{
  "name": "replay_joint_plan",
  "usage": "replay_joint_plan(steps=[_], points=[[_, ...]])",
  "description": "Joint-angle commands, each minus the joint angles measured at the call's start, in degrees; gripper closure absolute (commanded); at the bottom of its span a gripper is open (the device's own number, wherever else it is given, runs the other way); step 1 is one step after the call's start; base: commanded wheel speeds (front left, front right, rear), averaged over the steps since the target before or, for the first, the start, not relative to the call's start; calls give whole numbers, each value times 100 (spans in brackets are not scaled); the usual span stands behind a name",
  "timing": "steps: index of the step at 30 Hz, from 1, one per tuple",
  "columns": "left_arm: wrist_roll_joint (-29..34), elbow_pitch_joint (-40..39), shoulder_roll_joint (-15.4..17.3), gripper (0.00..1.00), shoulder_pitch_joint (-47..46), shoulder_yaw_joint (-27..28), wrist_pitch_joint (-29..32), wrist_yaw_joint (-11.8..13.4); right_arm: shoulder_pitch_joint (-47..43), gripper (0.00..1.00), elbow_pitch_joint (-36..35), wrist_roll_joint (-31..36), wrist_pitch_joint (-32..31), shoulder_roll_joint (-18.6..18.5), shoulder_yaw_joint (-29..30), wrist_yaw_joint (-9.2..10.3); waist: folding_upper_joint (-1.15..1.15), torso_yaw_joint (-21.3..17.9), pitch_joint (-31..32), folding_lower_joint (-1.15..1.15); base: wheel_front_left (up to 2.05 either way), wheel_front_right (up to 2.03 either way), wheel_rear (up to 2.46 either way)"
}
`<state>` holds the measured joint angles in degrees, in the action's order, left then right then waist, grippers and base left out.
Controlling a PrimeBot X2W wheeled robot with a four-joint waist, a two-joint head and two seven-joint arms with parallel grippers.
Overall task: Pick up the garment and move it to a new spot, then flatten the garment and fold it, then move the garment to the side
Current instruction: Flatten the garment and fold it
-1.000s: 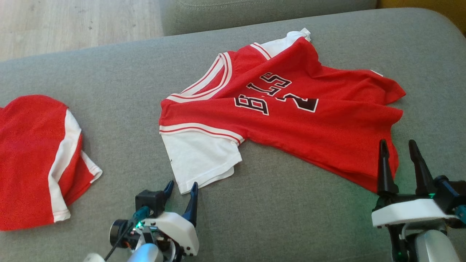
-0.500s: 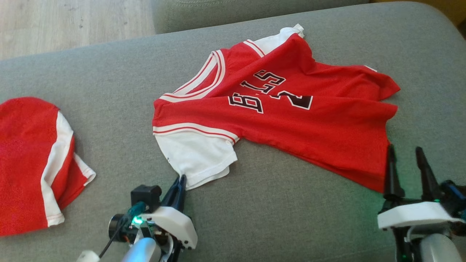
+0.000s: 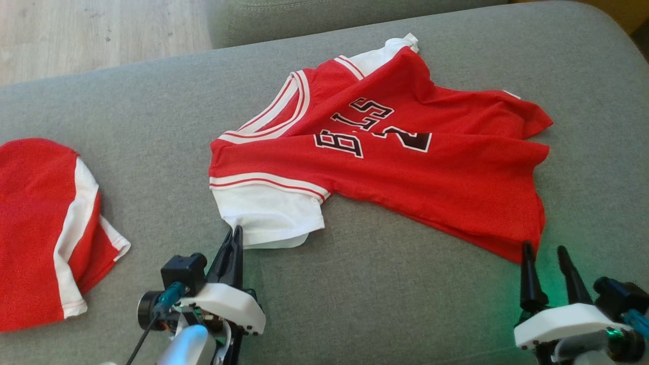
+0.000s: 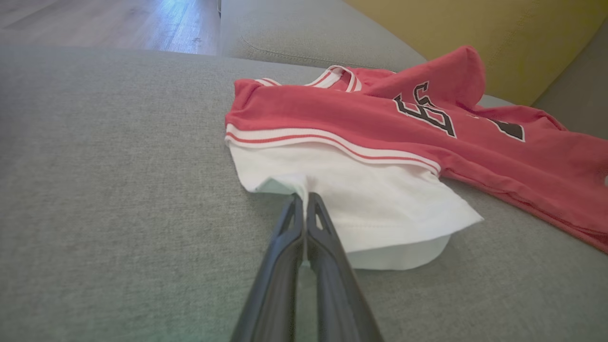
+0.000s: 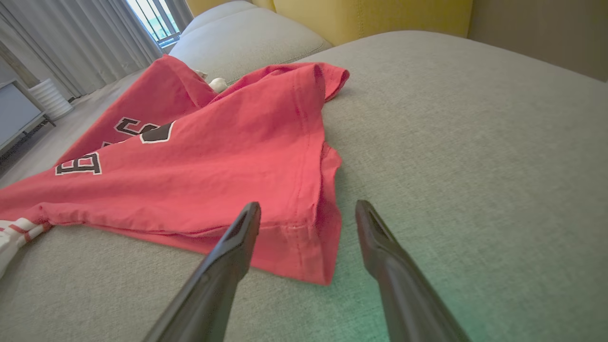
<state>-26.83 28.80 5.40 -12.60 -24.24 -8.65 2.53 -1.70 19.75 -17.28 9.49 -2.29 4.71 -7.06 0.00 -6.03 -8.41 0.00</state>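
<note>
The red jersey [image 3: 405,167], a soft fabric shirt with white sleeves, striped trim and black lettering, lay crumpled and partly folded over itself on the grey woven sofa seat [image 3: 355,304]. The left tool [image 3: 237,233] met the jersey at the near corner of its white sleeve [image 3: 268,218]. Its two dark fingers were pressed together, clamped on the sleeve's hem, and the cloth puckered at their tips. The right tool [image 3: 544,248] stood at the jersey's opposite end, just beside the near corner of the red bottom hem, with its fingers apart and holding nothing. Whether a tip touched the cloth could not be told. Well apart from the jersey, beyond its sleeve end, lay a second red-and-white fabric garment [image 3: 35,228]. Past the jersey's far side showed pale wooden floor [image 3: 76,30].
</note>
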Motion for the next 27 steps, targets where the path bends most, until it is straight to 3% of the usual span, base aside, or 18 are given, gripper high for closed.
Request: replay_joint_plan(steps=[1, 17, 19, 20, 27], points=[[-29, -183, 95, 100, -185, 171, -63, 26, 193, 0, -132, -57, 5, -59, -181, -43, 0, 13, -13, 0, 0, 0, 0], [-69, -139, 101, 100, -266, 97, -104, 59, 427, 0, 305, -296, -91, -59, -306, -43, 0, 163, -119, 0, 0, 0, 0], [-78, -137, 103, 100, -285, 96, -112, 63, 441, 75, 298, -291, -80, -59, -341, -43, 0, 165, -128, 0, 0, 0, 0], [-83, -135, 103, 100, -292, 96, -117, 65, 448, 100, 273, -284, -65, -59, -364, -43, 0, 165, -129, 0, 0, 0, 0], [-142, -127, 100, 100, -306, 137, -210, 97, 429, 100, -23, -36, -2, -59, -448, -43, 0, 160, -79, 0, 0, 0, 0]])
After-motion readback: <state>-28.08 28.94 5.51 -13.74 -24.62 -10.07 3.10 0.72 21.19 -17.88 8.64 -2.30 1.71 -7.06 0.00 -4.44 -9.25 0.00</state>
